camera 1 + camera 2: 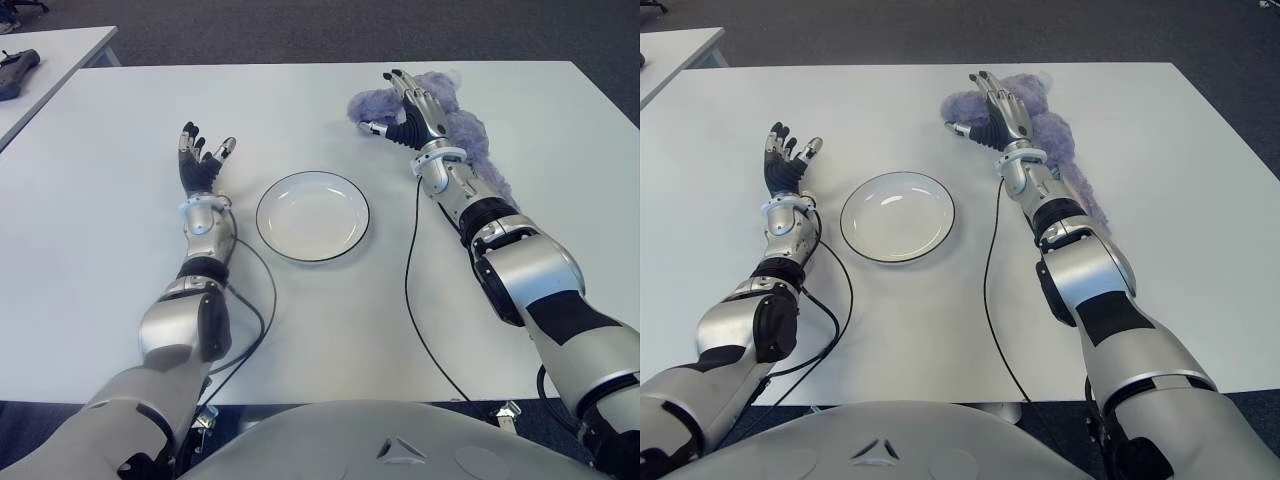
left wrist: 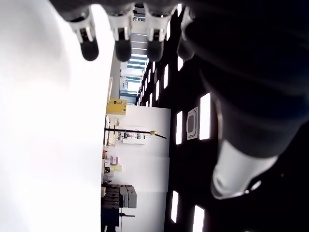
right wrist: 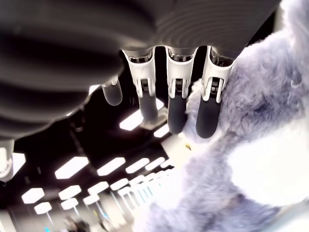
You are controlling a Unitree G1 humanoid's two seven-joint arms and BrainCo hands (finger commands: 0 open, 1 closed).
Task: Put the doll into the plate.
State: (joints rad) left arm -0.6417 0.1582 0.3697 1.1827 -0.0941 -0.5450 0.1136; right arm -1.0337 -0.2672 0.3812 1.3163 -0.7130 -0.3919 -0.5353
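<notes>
The right robot hand point(image 1: 405, 110) lies released against the purple doll point(image 1: 462, 135); the left robot hand point(image 1: 203, 160), released, shows left of the plate point(image 1: 312, 216).

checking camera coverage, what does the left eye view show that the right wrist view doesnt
Only the left eye view shows the plate, empty on the white table, and the open left hand left of it. Only the right wrist view shows ceiling lights past the right hand's straight fingers. Both show the purple doll and the right hand against it, not yet closed on it.
</notes>
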